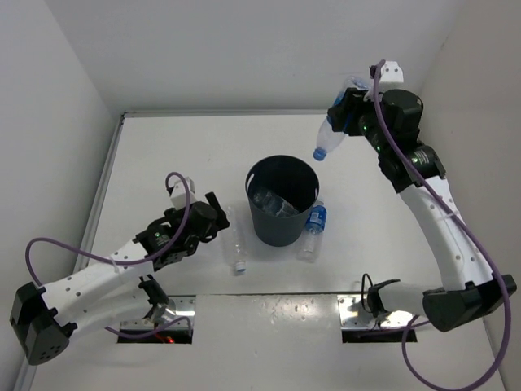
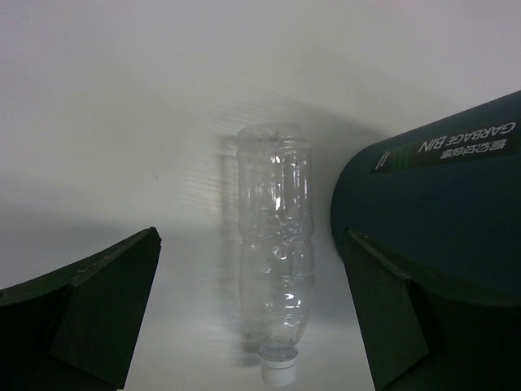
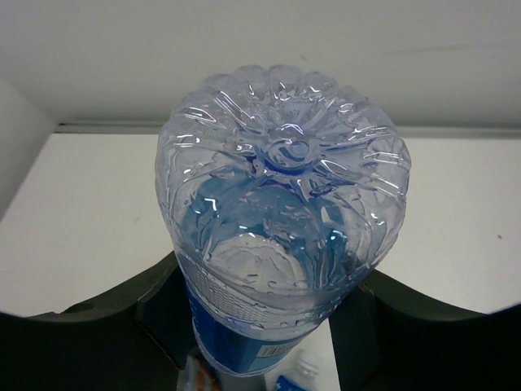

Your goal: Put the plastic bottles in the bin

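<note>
Closest to us, filling the right wrist view, is the ribbed clear base of a blue-labelled bottle point(image 3: 281, 212). We see the right gripper point(image 1: 346, 114) clamped on its body, dark fingers point(image 3: 106, 326) on either side. From the top view we find that bottle raised in the air behind and to the right of the bin point(image 1: 277, 232), tilted with its blue cap pointing down. Inside the bin we make out a clear bottle point(image 1: 273, 202) lying at the bottom. A second blue-labelled bottle point(image 1: 313, 228) lies on the table point(image 1: 179, 147) just beside the bin's right wall; we cannot tell whether it touches. Left of the bin lies a white-capped bottle point(image 1: 236, 244), cap towards the arm bases. Only the left wrist view shows us its ribbed, label-free body and the words GARBAGE BIN on the bin's wall, upside down in that view. We see the left gripper point(image 1: 213, 216) spread wide and holding nothing, low over the table, that bottle in line with the gap between its fingers
</note>
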